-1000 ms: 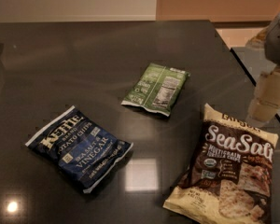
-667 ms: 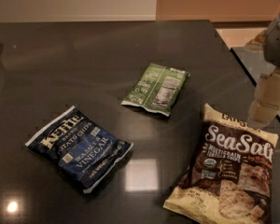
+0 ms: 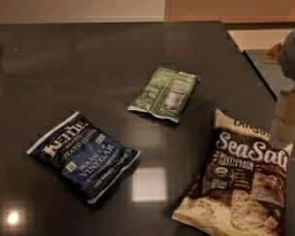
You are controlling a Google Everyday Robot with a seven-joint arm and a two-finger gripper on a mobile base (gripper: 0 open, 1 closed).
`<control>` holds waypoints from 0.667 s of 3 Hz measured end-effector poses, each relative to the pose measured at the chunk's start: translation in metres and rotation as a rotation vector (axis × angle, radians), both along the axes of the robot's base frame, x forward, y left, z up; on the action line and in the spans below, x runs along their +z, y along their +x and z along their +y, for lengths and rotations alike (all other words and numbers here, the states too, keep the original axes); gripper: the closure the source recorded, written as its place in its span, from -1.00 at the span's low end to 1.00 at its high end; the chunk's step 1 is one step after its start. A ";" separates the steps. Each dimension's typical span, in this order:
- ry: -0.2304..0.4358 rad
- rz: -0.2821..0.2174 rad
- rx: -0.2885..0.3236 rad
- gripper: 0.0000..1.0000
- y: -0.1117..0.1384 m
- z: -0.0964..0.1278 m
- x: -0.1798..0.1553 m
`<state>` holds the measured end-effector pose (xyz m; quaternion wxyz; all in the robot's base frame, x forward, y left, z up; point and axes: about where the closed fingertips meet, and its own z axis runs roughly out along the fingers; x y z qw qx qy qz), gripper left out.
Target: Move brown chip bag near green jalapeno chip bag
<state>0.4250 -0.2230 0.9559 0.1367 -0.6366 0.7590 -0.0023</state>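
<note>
The brown chip bag (image 3: 241, 178) lies flat at the front right of the dark table, with white "Sea Salt" lettering and cream edges. The green jalapeno chip bag (image 3: 164, 93) lies near the table's middle, label panel up, up and to the left of the brown bag. My gripper (image 3: 286, 122) shows at the right edge as a pale blurred shape, just above the brown bag's top right corner.
A dark blue "Kettle" vinegar bag (image 3: 83, 155) lies at the front left. The dark table (image 3: 88, 58) has its right edge (image 3: 248, 58) running diagonally behind the gripper, with floor beyond it. A wall stands at the back.
</note>
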 end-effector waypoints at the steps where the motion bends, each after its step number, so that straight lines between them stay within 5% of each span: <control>1: 0.029 0.070 0.129 -1.00 -0.024 -0.003 -0.027; 2: 0.043 0.103 0.254 -1.00 -0.041 -0.003 -0.046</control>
